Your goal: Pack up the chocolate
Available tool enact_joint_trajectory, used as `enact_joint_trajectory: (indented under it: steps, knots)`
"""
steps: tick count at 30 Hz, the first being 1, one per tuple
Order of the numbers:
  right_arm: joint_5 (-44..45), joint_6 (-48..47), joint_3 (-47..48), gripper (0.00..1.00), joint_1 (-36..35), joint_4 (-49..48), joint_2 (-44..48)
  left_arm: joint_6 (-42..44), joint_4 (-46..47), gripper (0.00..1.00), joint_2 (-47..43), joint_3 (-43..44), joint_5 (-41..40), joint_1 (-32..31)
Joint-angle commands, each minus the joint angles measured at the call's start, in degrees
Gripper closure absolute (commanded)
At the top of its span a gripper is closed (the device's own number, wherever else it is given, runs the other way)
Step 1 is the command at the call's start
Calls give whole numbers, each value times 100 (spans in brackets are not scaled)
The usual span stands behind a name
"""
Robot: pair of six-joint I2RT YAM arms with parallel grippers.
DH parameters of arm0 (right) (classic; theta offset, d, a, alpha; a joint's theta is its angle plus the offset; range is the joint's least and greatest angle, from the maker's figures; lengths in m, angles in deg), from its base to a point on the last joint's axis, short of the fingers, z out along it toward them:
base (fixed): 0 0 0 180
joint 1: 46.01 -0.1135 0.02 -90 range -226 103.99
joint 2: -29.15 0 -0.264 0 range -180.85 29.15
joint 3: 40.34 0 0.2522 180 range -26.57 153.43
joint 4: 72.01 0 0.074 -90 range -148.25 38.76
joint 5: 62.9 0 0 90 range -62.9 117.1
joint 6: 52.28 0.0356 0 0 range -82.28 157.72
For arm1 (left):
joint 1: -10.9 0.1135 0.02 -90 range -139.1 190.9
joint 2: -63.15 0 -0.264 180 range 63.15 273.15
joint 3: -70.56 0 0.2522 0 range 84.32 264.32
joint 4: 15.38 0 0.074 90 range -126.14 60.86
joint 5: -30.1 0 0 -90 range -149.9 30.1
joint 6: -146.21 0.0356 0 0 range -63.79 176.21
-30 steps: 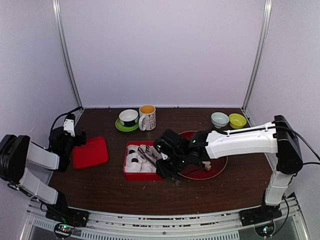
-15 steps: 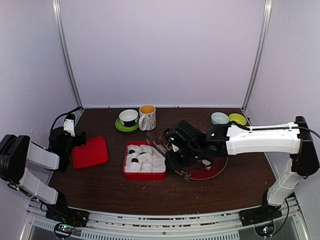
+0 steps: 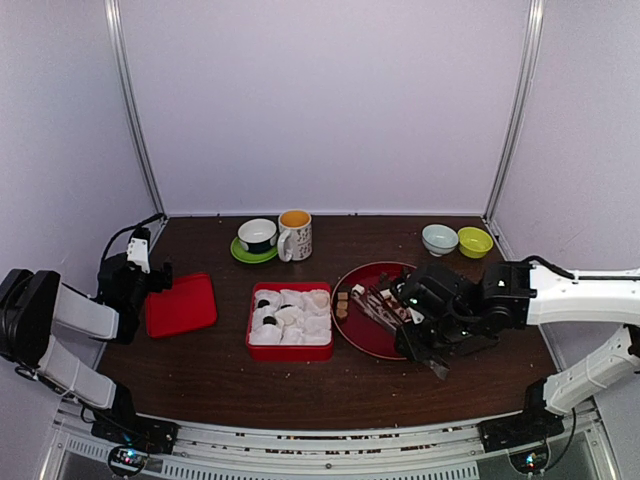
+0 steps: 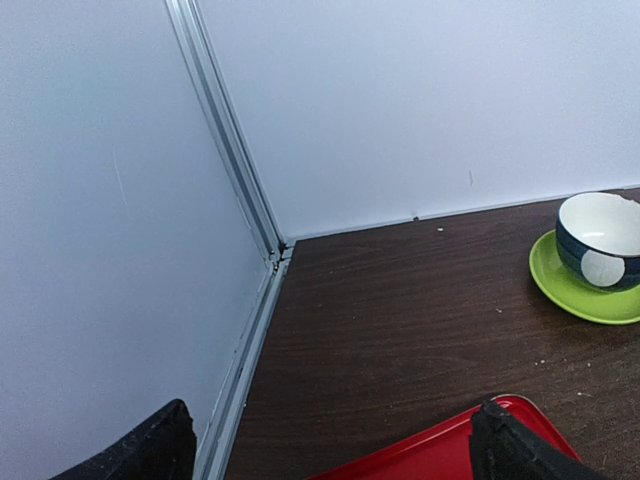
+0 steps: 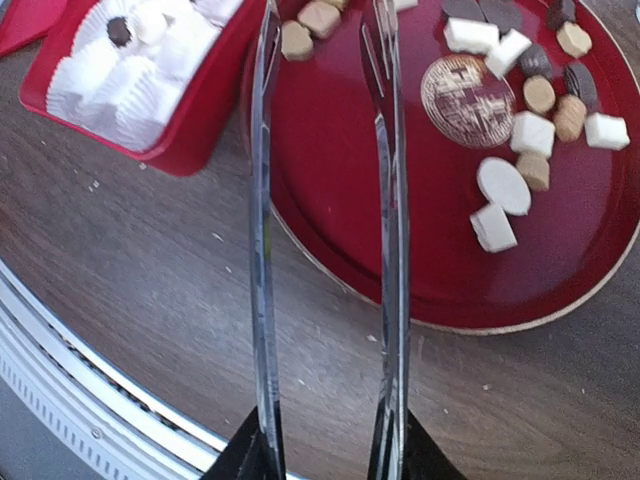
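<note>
Chocolate (image 5: 503,185) in white, tan and dark pieces lies scattered on the round red plate (image 5: 330,200), with a few tan pieces (image 3: 343,300) at its left edge. The red box (image 3: 290,352) left of the plate holds white paper cups, some with a dark piece (image 5: 120,30) in them. My right gripper (image 5: 325,460) is shut on the handle end of long metal tongs (image 5: 388,200). Their two arms stand apart and reach over the plate's left part with nothing between the tips. In the top view the right gripper (image 3: 425,345) sits at the plate's near right. My left gripper (image 4: 335,450) is open beside a red lid (image 3: 182,303).
A round emblem is printed among the pieces on the plate. At the back stand a blue-and-white bowl on a green saucer (image 3: 257,237), a mug (image 3: 295,233), a pale bowl (image 3: 440,238) and a green bowl (image 3: 475,241). The left wall rail (image 4: 250,300) is close to the left gripper.
The right arm has swung right with the tongs, from over the red box to the plate's near right side. The left arm has not moved.
</note>
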Motion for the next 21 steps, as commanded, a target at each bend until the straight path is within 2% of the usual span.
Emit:
enact_joint_trajectory:
  steps: [1,12,21]
  knots:
    - [17,327,-476,64,84,647,650,-21,379,2,33,-24,69,36]
    - [6,899,-1499,59,218,1351,2046,-21,378,2,31,-29,70,36]
    - [-25,1013,-1744,57,351,1396,2243,-25,379,2,33,-25,70,36]
